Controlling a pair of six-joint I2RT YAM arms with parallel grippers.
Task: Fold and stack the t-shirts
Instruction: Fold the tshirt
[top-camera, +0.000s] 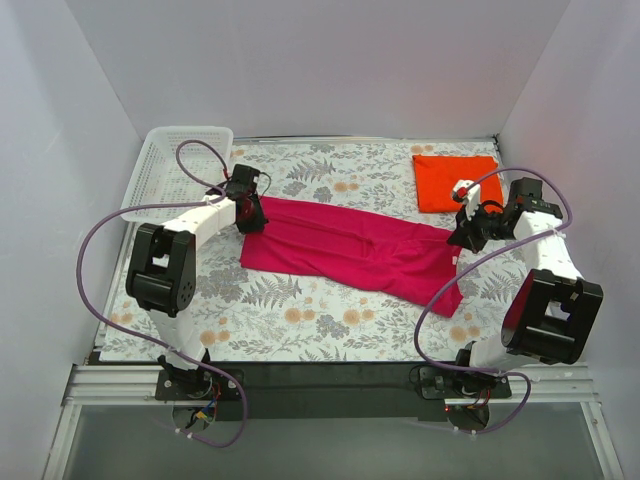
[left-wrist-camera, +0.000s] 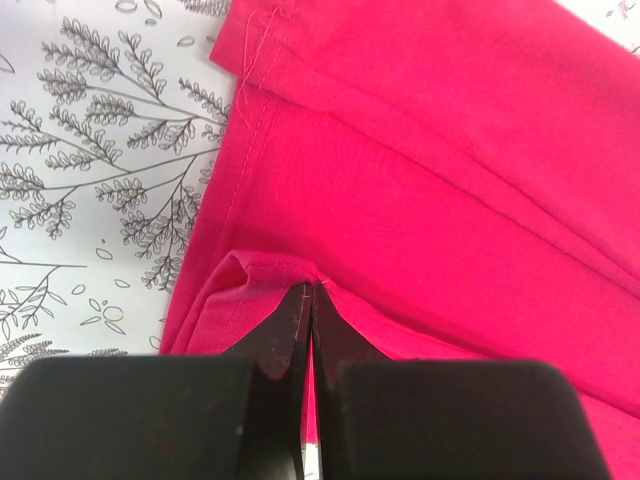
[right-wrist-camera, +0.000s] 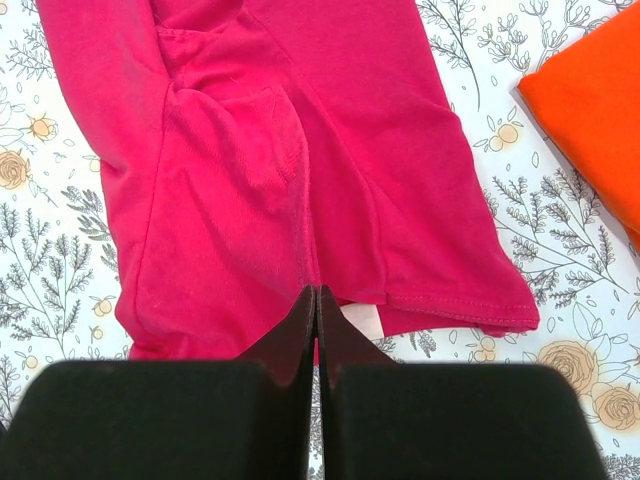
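Note:
The magenta-pink t-shirt (top-camera: 350, 250) lies stretched in a long folded band across the floral table. My left gripper (top-camera: 247, 213) is shut on the shirt's left hemmed edge (left-wrist-camera: 270, 270), with cloth pinched between the fingers. My right gripper (top-camera: 462, 238) is shut on the shirt's right end (right-wrist-camera: 300, 230), where a white label shows by the fingertips. The orange-red t-shirt (top-camera: 457, 182) lies folded in a square at the back right, and its corner shows in the right wrist view (right-wrist-camera: 595, 110).
A white mesh basket (top-camera: 178, 170) stands at the back left corner. White walls close in the table on three sides. A dark rail (top-camera: 320, 375) runs along the near edge by the arm bases.

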